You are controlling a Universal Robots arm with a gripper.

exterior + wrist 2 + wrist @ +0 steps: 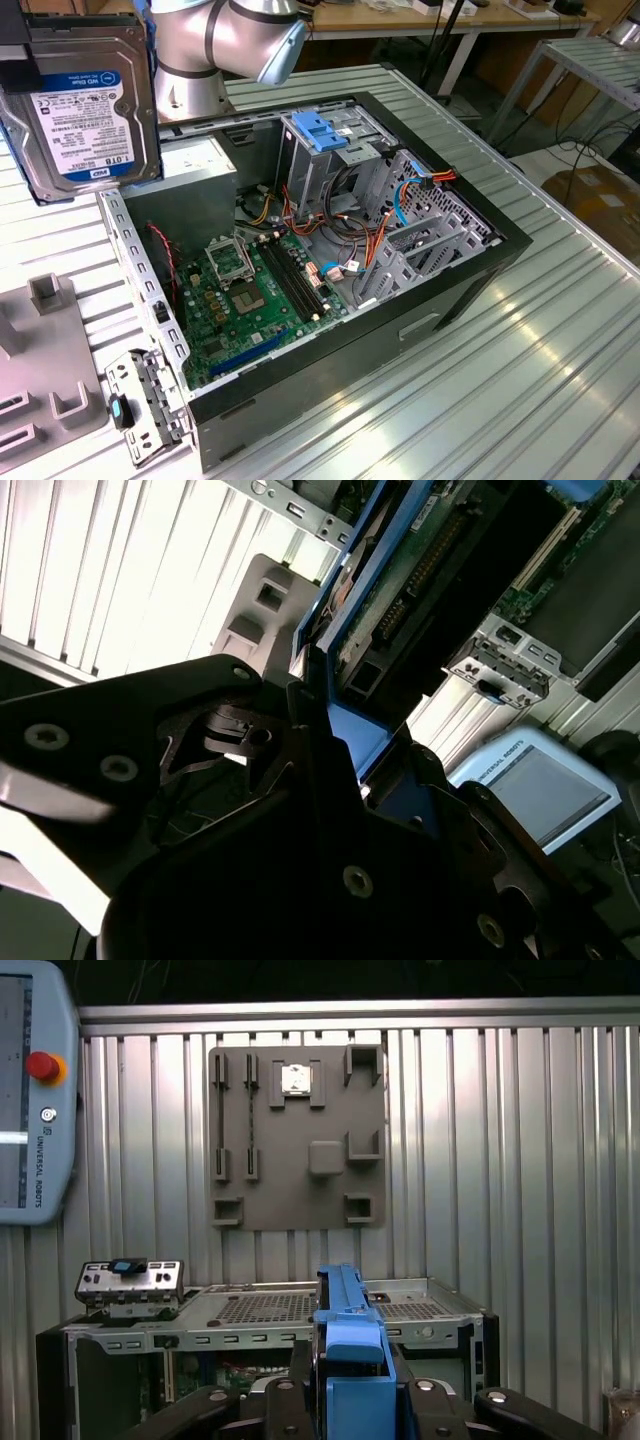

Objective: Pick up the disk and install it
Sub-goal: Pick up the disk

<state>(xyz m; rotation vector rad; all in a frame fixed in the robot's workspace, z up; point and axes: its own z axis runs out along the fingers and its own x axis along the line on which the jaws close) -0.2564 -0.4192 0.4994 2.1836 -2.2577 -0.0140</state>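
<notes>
In the exterior view, the disk (88, 100) is held in the air at the exterior view's left, beside the open computer case (330, 250). It is silver metal with blue side rails, and its white label with a blue band faces the camera. In the second wrist view, the gripper (340, 730) clamps it, with the green circuit-board underside showing. In the first wrist view, the black fingers (300, 1375) grip the edge-on blue rail.
</notes>
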